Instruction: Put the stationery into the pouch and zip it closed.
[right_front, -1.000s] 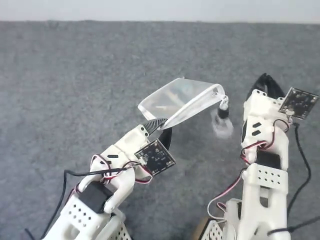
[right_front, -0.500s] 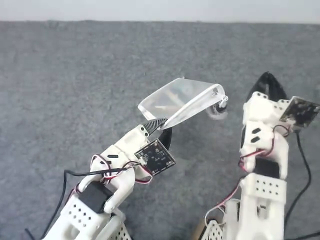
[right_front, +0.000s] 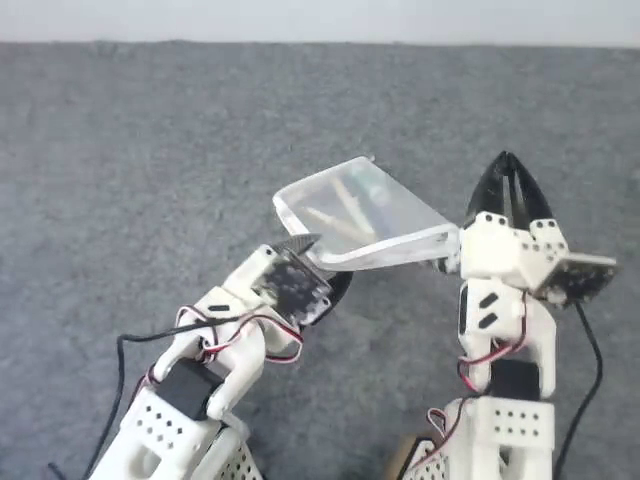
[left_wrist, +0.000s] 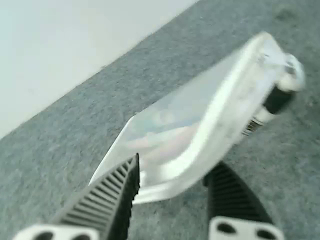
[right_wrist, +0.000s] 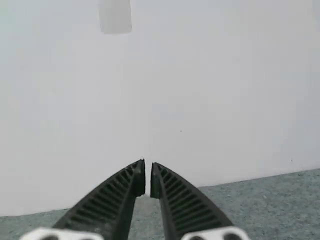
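Tilted flatter than a second ago, the clear pouch (right_front: 392, 222) with stationery (right_front: 347, 203) inside hangs above the grey table (right_front: 120, 160), its near edge loose between the left gripper's opening fingers. Newly raised just beside its zipper end, the right gripper (right_front: 507, 168) is pressed together, empty.

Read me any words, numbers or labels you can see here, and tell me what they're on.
No text is legible.
Striped label on an item inside the clear pouch: too blurred to read.
Circuit board on the left arm's wrist: any markings too small to read.
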